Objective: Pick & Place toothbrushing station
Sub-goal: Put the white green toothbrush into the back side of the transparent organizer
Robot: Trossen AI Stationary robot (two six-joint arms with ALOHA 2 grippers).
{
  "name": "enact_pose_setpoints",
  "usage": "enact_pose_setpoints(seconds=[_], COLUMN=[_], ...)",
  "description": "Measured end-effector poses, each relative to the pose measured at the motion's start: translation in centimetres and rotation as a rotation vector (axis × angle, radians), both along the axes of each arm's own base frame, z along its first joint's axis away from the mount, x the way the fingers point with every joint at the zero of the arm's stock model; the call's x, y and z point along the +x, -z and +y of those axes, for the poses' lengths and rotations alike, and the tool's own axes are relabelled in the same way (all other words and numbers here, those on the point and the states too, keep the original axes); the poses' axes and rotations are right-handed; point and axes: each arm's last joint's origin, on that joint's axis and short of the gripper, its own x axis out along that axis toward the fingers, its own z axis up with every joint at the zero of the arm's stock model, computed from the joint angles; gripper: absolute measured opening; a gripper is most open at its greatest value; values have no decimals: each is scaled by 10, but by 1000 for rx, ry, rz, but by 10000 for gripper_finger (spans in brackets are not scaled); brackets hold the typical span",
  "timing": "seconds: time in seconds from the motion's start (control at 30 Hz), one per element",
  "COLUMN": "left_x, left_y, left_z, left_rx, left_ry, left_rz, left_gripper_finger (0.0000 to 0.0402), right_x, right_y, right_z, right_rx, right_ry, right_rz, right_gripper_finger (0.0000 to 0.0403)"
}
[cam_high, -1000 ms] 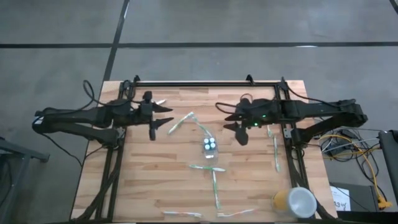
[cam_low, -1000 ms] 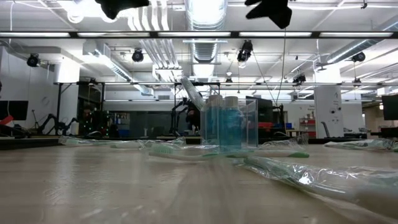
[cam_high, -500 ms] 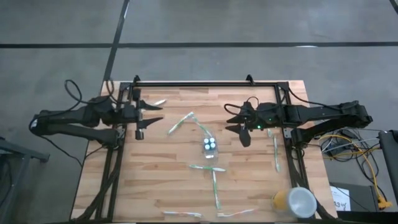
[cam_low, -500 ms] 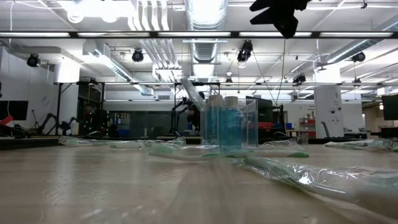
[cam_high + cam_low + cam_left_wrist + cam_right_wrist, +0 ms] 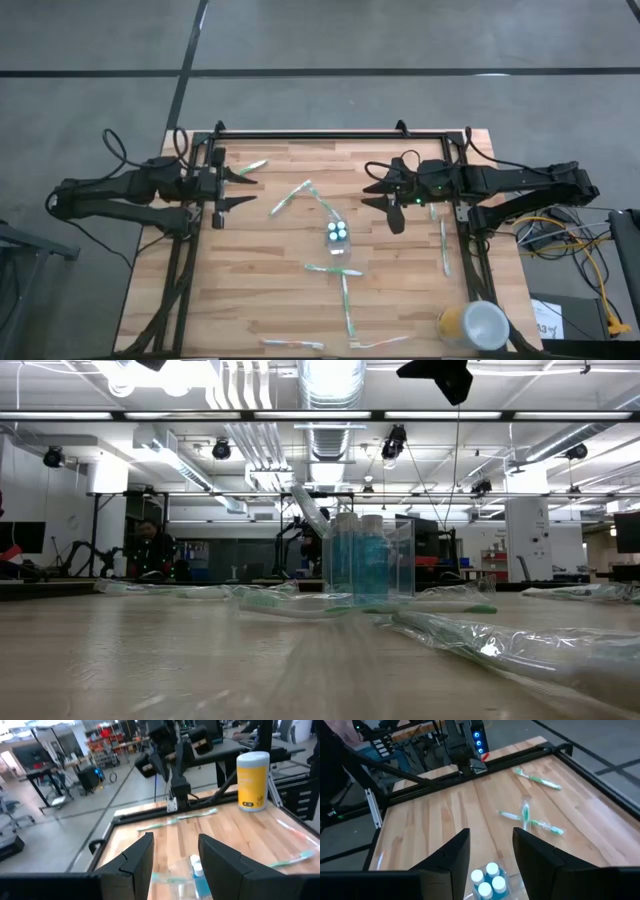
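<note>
- the bench point(image 5: 250, 290) carries everything; toothbrushes point(image 5: 291, 196) lie scattered from the upper middle of the overhead frame down to its lower edge, so a low sweep by either arm could knock one off.
- the yellow cup point(image 5: 473, 325) at the lower right looks top-heavy; a passing arm might tip it.
- the right gripper point(image 5: 378, 195), right of centre and above the bench, has fingers point(image 5: 451, 857) apart and empty; coming down off-centre it could topple the clear cup point(image 5: 339, 236) at centre.
- the left gripper point(image 5: 236, 189), at the upper left, fingers point(image 5: 136, 861) apart and empty, waits.
- the four tubes point(image 5: 487, 879) in that cup could spill.
</note>
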Motion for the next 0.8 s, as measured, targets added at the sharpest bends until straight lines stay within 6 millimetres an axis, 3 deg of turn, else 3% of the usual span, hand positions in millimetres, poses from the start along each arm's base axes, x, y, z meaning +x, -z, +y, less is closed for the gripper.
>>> enact_pose_setpoints(seconds=[0.8], left_x=[6], left_y=[3], left_z=[1], left_rx=[-5], left_ry=[-41], left_rz=[25], left_gripper_finger=[161], right_x=[0], right_y=[0], right_z=[0], right_rx=[7], right_ry=[3], right_rz=[0], right_gripper_finger=[139])
